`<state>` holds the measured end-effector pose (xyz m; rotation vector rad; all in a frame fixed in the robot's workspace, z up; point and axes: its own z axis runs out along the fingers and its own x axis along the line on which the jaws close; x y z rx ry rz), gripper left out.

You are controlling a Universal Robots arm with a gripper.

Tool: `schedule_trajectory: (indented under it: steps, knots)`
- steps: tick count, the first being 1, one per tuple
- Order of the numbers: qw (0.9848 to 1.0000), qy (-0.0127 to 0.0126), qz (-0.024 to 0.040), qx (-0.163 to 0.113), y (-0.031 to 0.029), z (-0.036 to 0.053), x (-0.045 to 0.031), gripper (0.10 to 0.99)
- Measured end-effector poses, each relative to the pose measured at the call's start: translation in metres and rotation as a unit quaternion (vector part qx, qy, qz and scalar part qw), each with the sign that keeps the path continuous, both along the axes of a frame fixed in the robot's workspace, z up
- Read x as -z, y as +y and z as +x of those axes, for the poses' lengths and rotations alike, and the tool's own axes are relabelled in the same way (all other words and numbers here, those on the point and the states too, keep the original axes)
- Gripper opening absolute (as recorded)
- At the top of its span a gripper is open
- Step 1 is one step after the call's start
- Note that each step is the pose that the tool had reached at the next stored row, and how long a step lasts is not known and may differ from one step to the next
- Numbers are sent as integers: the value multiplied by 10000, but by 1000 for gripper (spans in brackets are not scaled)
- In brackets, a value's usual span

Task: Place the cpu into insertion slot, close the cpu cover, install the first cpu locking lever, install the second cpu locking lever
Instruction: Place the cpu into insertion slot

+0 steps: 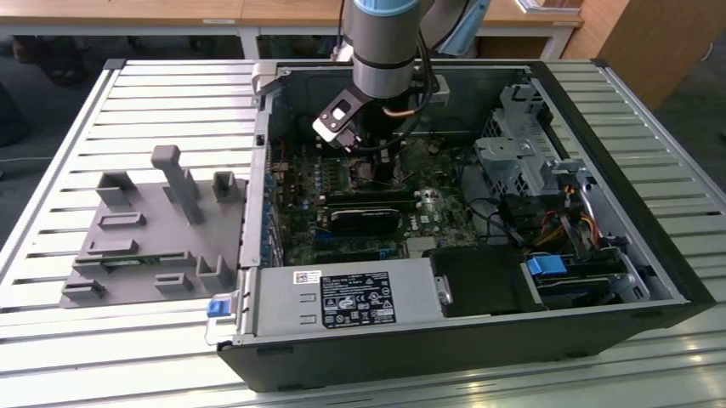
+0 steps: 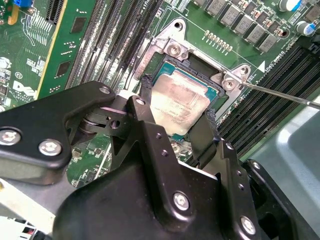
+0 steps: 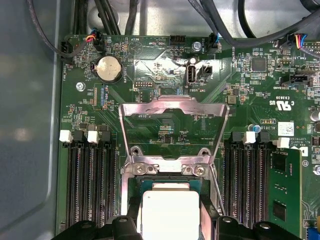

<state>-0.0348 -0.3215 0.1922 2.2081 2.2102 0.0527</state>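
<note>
The cpu (image 2: 186, 96), a square chip with a silver-grey top, sits in or just above the insertion slot (image 2: 200, 64) on the green motherboard. My gripper (image 2: 177, 109) straddles it, one black finger (image 2: 145, 95) on each of two opposite edges, shut on the chip. In the first wrist view the cpu (image 3: 170, 220) lies between the fingertips of the gripper (image 3: 171, 205). The cpu cover (image 3: 172, 102) is swung open beyond the insertion slot (image 3: 170, 182). A thin wire locking lever (image 2: 280, 95) sticks out to one side. In the exterior view the gripper (image 1: 380, 166) reaches down inside the computer case.
Black memory slots (image 3: 90, 190) flank the socket on both sides. The case walls (image 1: 635, 195), drive cage (image 1: 522, 153), cables and power supply (image 1: 340, 297) surround the board. A grey fixture (image 1: 148, 229) lies on the slatted table at the exterior view's left.
</note>
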Motion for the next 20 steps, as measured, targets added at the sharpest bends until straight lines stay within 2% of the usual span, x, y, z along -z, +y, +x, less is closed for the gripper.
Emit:
schedule_trajectory:
  steps: [10, 11, 20]
  knots:
    - [10000, -1, 2, 0, 1, 0, 3, 553]
    - [10000, -1, 2, 0, 0, 0, 3, 620]
    - [10000, 0, 1, 0, 1, 0, -24, 620]
